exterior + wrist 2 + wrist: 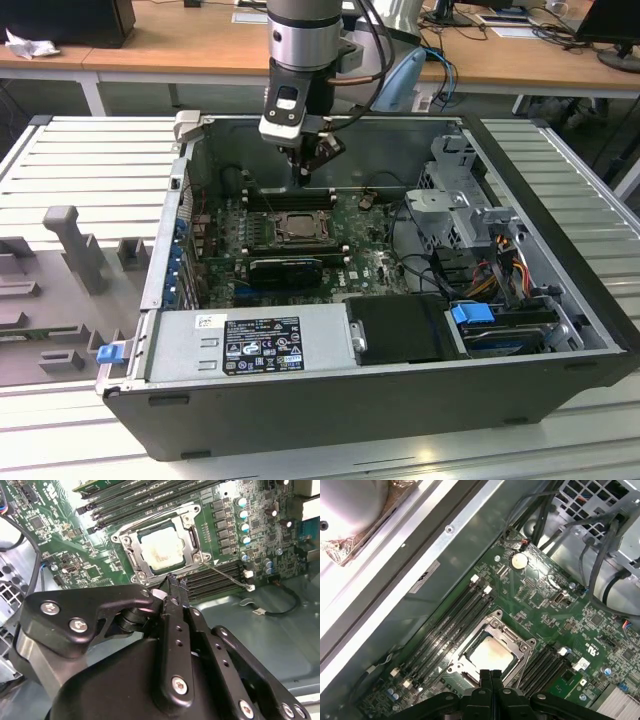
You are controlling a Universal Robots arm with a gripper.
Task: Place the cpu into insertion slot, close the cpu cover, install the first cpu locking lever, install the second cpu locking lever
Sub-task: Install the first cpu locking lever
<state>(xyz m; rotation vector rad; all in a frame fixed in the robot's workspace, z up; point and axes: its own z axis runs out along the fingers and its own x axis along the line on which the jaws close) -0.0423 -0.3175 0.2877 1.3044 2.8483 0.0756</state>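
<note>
The cpu (pixel 491 654) lies under the cpu cover (pixel 512 632), tool (pixel 491 672) hiding one corner.

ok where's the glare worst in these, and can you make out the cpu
First wrist view: the silvery surface beyond the case wall is blown out white; the cpu is washed pale but clear. Second wrist view: its face shows mottled glare, and the near gripper is dark and soft. Exterior view: even light.

Pale cpu (pixel 161 550) beneath cpu cover (pixel 130 551)
</note>
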